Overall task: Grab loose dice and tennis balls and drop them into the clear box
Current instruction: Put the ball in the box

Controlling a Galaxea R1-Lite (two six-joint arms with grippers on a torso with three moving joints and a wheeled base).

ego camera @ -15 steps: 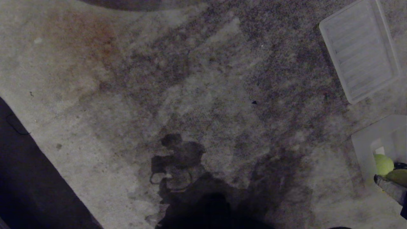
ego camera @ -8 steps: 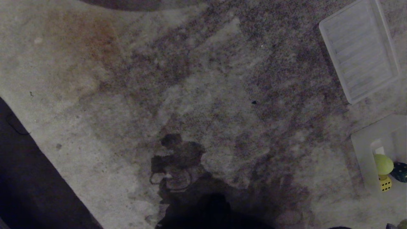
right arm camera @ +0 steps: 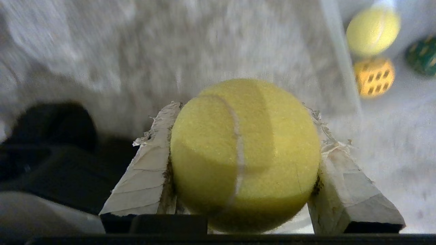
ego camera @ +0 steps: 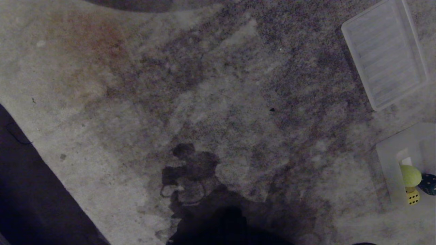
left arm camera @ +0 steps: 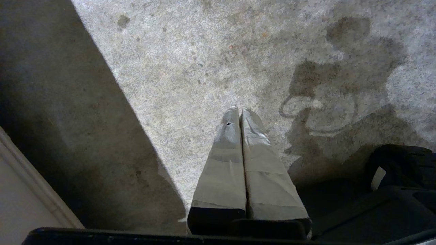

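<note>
In the right wrist view my right gripper (right arm camera: 245, 110) is shut on a fuzzy yellow-green tennis ball (right arm camera: 245, 154), gripped between both taped fingers above the carpet. Beyond it stands the clear box (right arm camera: 340, 58), apart from the gripper. Inside the box lie a second tennis ball (right arm camera: 373, 30), a yellow die (right arm camera: 374, 77) and a dark green die (right arm camera: 422, 56). The head view shows the clear box (ego camera: 388, 170) at the right edge with the ball (ego camera: 410, 176), yellow die (ego camera: 413, 196) and green die (ego camera: 429, 184); neither arm appears there. My left gripper (left arm camera: 239, 109) hangs shut and empty over bare carpet.
A flat ribbed translucent lid (ego camera: 385, 54) lies on the carpet at the far right, beyond the box. A dark strip of floor (ego camera: 30, 190) runs along the carpet's left edge. My own shadow falls across the near middle of the carpet.
My right gripper with the tennis ball, seen a second ago at the head view's lower right over the box's near corner, has drawn back out of that view, uncovering the yellow die.
</note>
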